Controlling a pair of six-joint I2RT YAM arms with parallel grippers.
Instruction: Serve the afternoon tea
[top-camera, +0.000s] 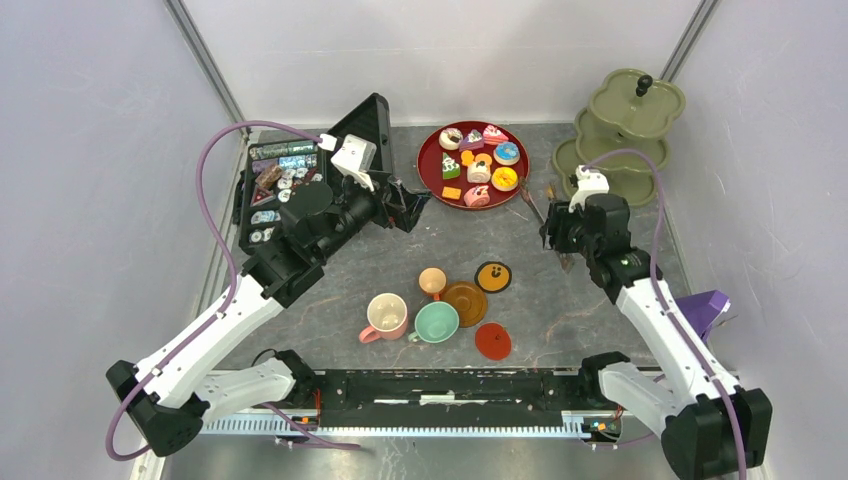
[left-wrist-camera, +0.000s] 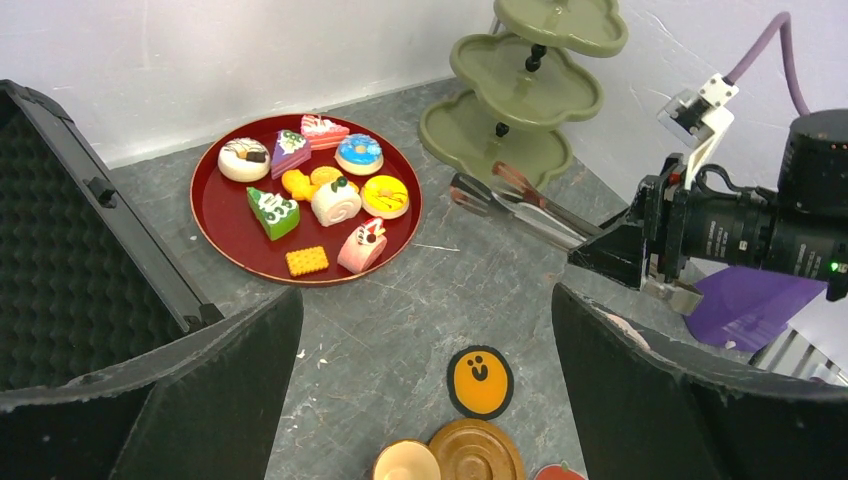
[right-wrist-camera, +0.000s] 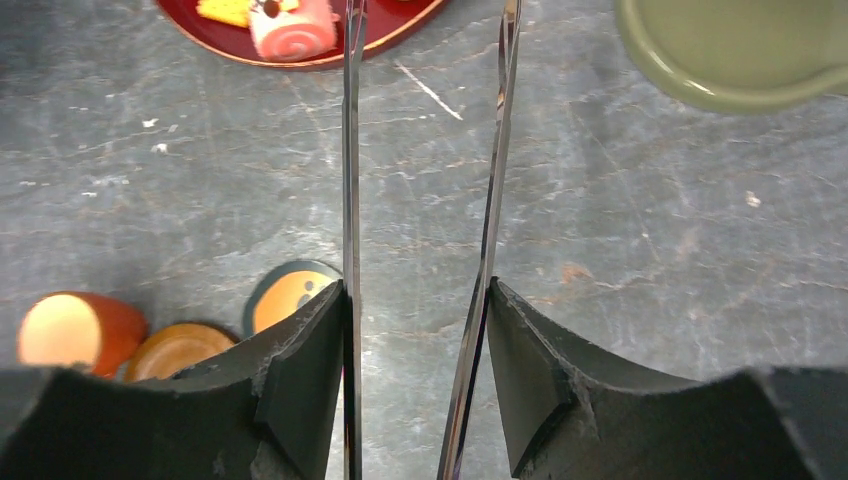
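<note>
at the far left of the table (top-camera: 560, 300) an open black case (top-camera: 275, 190) sits with its foam-lined lid raised. just right of it the left end effector (left-wrist-camera: 425, 330) hangs above the table, its fingers spread wide with nothing between them, facing the red tray (left-wrist-camera: 215, 215). toward the middle front the pink cup (top-camera: 386, 316) and the mint cup (top-camera: 436, 322) stand side by side. behind them the small orange cup (top-camera: 432, 281) sits just beside a brown saucer (top-camera: 465, 303). a smiley-faced orange saucer (top-camera: 493, 276) and a red saucer (top-camera: 492, 341) lie flat close by. at the middle back the red tray carries all the toy pastries (left-wrist-camera: 300, 185), among them a blue donut (left-wrist-camera: 358, 153) and a pink swirl roll (left-wrist-camera: 362, 247) at its near rim. right of the tray the right end effector (right-wrist-camera: 415, 295) clamps the metal tongs (left-wrist-camera: 515, 208), one thin arm against each finger. the tips of the tongs are just right of the tray, nearest the yellow donut. at the far right back corner stands a green three-tier stand (top-camera: 610, 105), its tiers bare, and a purple object (top-camera: 708, 308) lies by the right arm.
</note>
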